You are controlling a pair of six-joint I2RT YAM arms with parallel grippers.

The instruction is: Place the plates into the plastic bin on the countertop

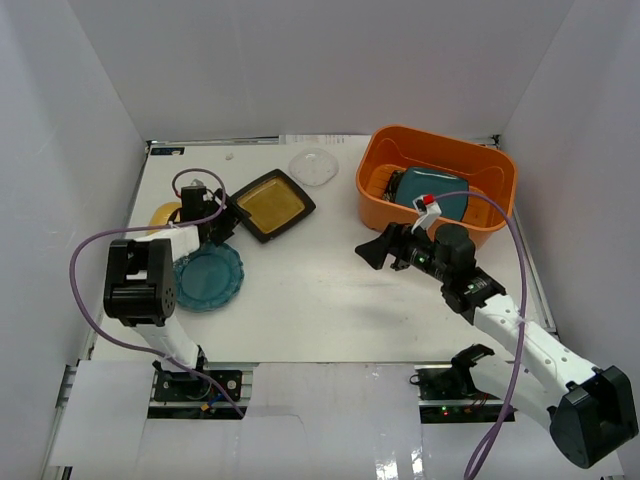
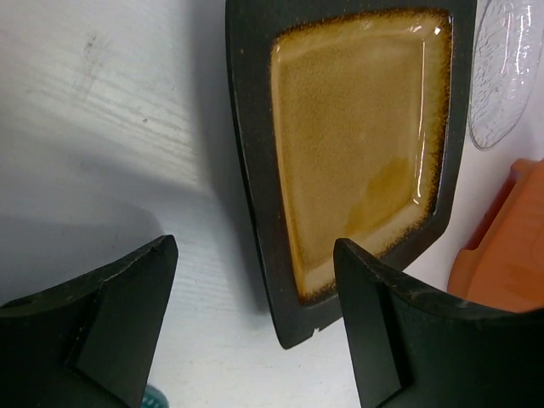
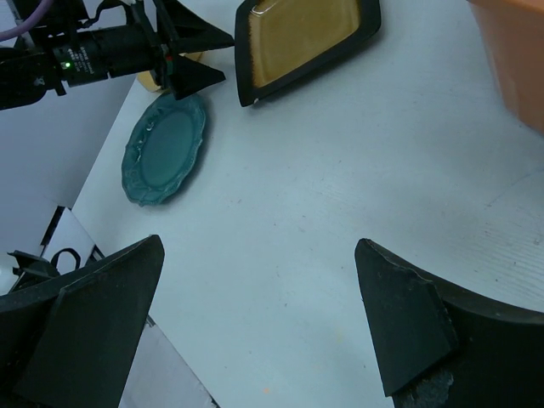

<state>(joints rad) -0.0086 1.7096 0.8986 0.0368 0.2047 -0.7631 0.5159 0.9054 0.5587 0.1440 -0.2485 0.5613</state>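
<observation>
The black square plate with the amber centre [image 1: 272, 205] [image 2: 357, 144] [image 3: 306, 34] lies flat on the countertop [image 1: 330, 300]. My left gripper [image 1: 224, 212] [image 2: 255, 246] [image 3: 225, 55] is open, and its fingers are just short of the plate. Below that arm lies a teal round scalloped plate [image 1: 208, 277] [image 3: 163, 146], and a yellow plate [image 1: 165, 213] peeks out behind it. The orange plastic bin [image 1: 440, 137] [image 2: 510, 255] [image 3: 518, 59] stands at the back right and holds a teal square plate [image 1: 440, 195]. My right gripper [image 1: 378, 250] [image 3: 259, 245] hangs open over bare countertop, in front of the bin's left end.
A clear glass dish [image 1: 313, 166] [image 2: 501, 76] rests near the back wall between the black plate and the bin. White walls enclose the countertop on three sides. The left arm's purple cable [image 1: 90, 260] loops out to the left.
</observation>
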